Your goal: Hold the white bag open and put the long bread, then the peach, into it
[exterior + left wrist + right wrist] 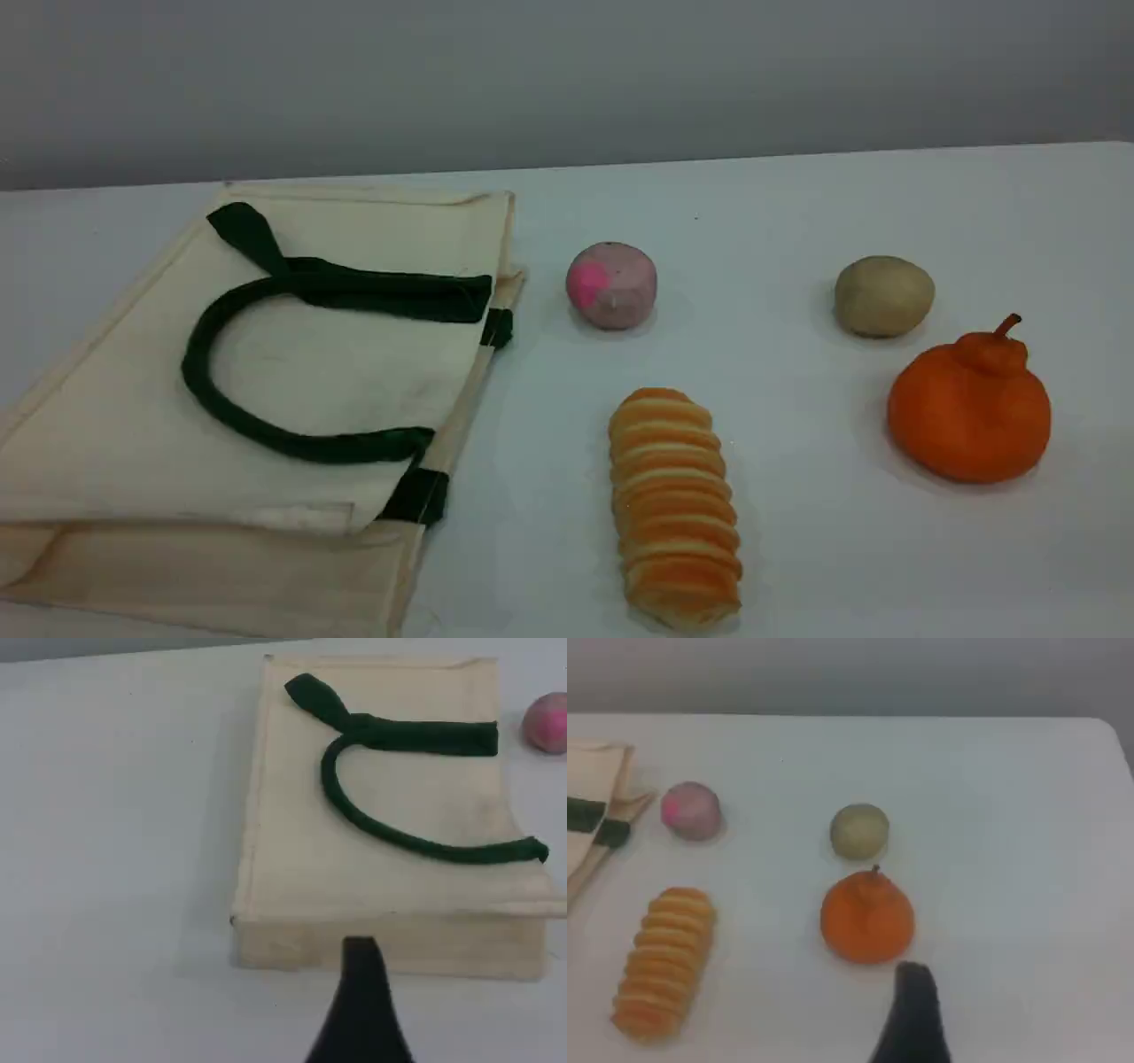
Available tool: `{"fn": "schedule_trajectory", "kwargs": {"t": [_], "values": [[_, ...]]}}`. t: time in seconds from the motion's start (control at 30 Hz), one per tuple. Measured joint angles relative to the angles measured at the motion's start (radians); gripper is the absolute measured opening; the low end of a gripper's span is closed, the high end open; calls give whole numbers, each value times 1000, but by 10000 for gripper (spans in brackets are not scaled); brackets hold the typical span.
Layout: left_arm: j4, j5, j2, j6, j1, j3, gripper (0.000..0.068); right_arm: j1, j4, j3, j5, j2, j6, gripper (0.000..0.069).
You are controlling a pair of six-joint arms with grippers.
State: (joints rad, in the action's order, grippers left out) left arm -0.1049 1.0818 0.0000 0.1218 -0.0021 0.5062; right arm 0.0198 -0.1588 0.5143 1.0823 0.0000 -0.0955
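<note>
The cream-white canvas tote bag (133, 425) lies flat, mouth shut, with the ridged golden long bread (675, 509) and greyish-pink round peach (611, 284) just right of it, each wide-open, empty claw apparently stationed for its job: left gripper (361, 992) over the bag, right gripper (914, 1010) on the bread's side.

The table (797, 549) bears the white bag (115, 425) (lying flat), peach (611, 285), long bread (673, 509), beige lump (883, 296), orange fruit (968, 416).

white bag (115, 425) cut by scene view's left, bottom edges; peach (547, 722) clipped in left wrist view
</note>
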Motion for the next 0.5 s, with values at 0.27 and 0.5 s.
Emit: {"fn": "schedule_trajectory", "kwargs": {"t": [0.27, 0.5], "values": [[0, 0, 0, 0, 0, 0, 505, 0, -1, 0, -7, 0, 0, 515], [0, 0, 0, 0, -1, 0, 505, -1, -11, 0, -13, 0, 0, 515]]}}
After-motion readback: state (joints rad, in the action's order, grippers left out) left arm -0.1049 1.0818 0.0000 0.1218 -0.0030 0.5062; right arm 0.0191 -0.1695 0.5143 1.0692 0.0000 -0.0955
